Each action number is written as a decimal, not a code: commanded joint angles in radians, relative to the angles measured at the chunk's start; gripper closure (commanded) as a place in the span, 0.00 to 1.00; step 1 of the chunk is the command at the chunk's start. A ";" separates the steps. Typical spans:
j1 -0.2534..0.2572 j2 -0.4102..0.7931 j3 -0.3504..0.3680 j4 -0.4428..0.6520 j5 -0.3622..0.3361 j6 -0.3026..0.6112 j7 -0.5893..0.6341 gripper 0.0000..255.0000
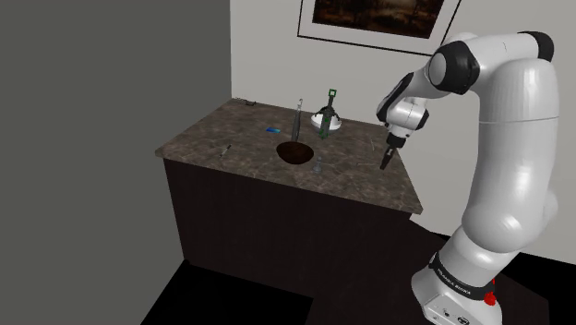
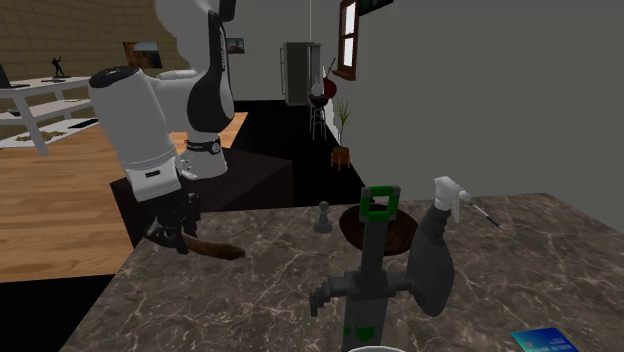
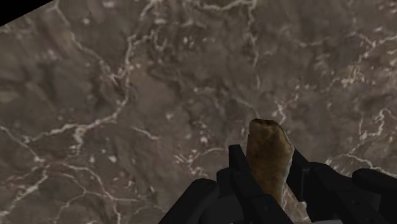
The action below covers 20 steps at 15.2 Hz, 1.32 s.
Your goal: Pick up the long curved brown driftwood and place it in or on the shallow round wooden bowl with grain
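gripper (image 3: 270, 170): two black fingers clasp the driftwood (image 3: 267, 143), one on each side
driftwood: brown and rough — its blunt end juts past the fingertips
countertop (image 3: 127, 95): dark brown marble with pale veins, lying behind the wood
corner: black area (image 3: 16, 7) beyond the countertop's edge

Dark veined stone counter (image 1: 369, 180): set before the wall, with a framed picture (image 1: 369, 18) hung on that wall above.
Shallow round brown wooden bowl (image 1: 295, 152): placed near the counter's middle.
Grey spray bottle (image 1: 297, 118): stood just behind the bowl in the shoulder view.
Green-topped dark upright tool (image 1: 330, 103): stood in a white dish (image 1: 338, 124), to the spray bottle's right in that view.
Blue card (image 1: 273, 130): laid behind and left of the bowl.
Small grey pawn-shaped piece (image 1: 318, 168): stood just before the bowl, to its right.
Black end effector (image 1: 388, 157): held over the counter's right part, well apart from the bowl, with the long curved brown driftwood (image 3: 268, 153) clasped between its fingers.
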 commanded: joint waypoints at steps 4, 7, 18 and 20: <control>0.024 -0.051 -0.031 0.007 -0.049 -0.046 0.036 1.00; 0.037 -0.081 -0.048 0.011 -0.078 -0.073 0.057 1.00; 0.120 -0.136 -0.050 0.048 -0.134 -0.134 0.190 1.00; 0.146 -0.126 -0.033 0.066 -0.130 -0.137 0.233 1.00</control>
